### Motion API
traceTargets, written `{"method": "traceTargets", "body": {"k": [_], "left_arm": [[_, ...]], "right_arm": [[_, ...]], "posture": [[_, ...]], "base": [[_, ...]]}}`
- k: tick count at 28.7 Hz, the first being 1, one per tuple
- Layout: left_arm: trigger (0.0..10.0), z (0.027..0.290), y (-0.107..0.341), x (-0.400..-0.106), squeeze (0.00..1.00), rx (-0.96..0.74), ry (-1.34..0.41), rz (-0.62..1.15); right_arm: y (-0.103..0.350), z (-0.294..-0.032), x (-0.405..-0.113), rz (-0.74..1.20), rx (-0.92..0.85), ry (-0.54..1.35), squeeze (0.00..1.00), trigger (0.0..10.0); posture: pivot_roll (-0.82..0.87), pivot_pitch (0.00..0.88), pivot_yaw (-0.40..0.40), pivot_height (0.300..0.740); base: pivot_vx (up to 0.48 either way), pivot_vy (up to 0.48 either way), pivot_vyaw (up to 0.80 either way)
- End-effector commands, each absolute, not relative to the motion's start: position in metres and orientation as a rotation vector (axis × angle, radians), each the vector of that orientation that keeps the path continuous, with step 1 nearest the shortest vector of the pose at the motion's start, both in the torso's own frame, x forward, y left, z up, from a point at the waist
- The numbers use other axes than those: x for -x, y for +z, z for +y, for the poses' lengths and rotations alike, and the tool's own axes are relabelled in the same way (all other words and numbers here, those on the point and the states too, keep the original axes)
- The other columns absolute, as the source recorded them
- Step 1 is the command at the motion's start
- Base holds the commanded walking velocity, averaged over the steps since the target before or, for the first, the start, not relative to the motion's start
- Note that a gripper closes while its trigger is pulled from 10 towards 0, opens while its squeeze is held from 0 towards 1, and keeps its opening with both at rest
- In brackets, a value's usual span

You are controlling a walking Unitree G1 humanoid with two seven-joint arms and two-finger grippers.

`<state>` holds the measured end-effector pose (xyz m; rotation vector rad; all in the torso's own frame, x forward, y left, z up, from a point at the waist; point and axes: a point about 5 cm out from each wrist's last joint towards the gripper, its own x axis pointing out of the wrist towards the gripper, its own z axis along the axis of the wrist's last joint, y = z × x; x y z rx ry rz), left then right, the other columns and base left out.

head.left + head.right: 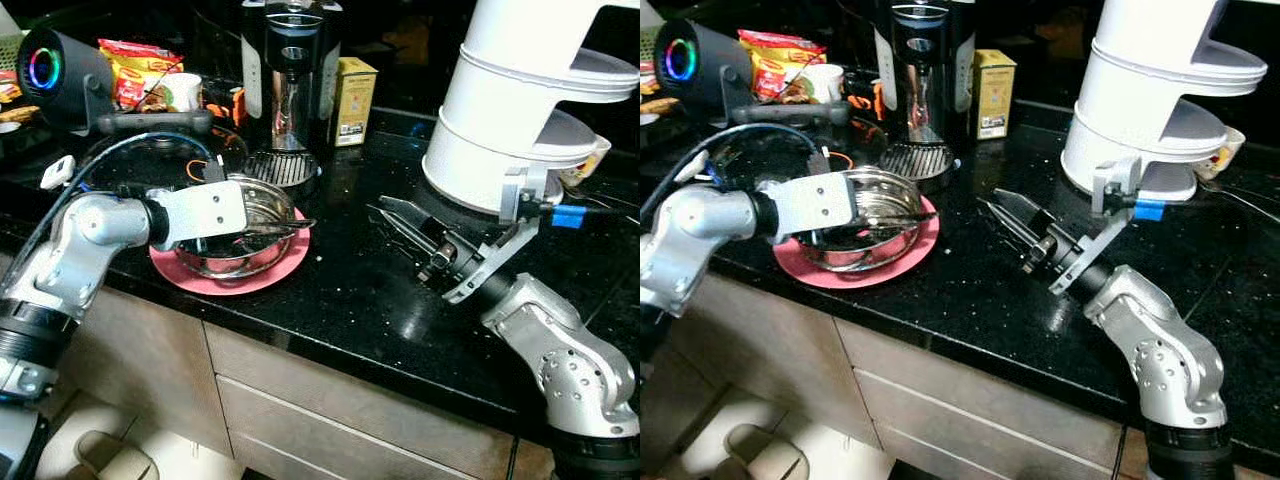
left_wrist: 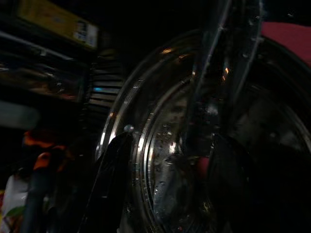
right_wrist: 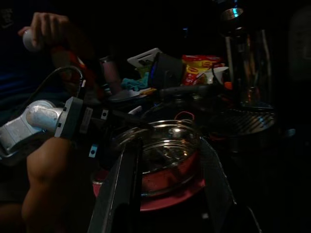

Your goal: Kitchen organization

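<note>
shiny round steel bowl (image 1: pixel 240 225), pink plate (image 1: pixel 270 275)

Head pair downward — wrists close (dark)

One steel bowl (image 1: pixel 238 232), one pink plate (image 1: pixel 283 270), one yellow box (image 1: pixel 354 100), one coffee machine (image 1: pixel 290 70), one speaker (image 1: pixel 60 72), two grippers (image 1: pixel 280 228) (image 1: pixel 405 228).

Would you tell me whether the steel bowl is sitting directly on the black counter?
No, the steel bowl rests on a pink plate, which lies on the black counter.
</note>
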<state>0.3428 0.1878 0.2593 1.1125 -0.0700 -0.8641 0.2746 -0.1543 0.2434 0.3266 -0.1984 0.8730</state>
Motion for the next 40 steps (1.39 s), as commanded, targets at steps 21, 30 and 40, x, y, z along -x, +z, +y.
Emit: {"method": "traceTargets", "body": {"k": [21, 30, 40], "left_arm": [[10.0, 0.203, 0.283, -0.341, 0.0, -1.062, -1.035, 0.124], [10.0, 0.197, 0.279, -0.353, 0.0, -1.02, -1.033, 0.075], [10.0, 0.185, 0.272, -0.359, 0.0, -0.96, -1.098, 0.049]], "right_arm": [[0.255, -0.151, -0.277, -0.209, -0.295, 0.876, 0.0, 10.0], [0.258, -0.153, -0.277, -0.206, -0.284, 0.864, 0.0, 10.0], [0.264, -0.16, -0.273, -0.187, -0.256, 0.838, 0.0, 10.0]], "posture": [[-0.05, 0.0, -0.056, 0.74], [-0.07, 0.0, -0.064, 0.74], [-0.12, 0.0, -0.077, 0.74]], "base": [[0.0, 0.0, 0.0], [0.0, 0.0, 0.0], [0.0, 0.0, 0.0]]}}
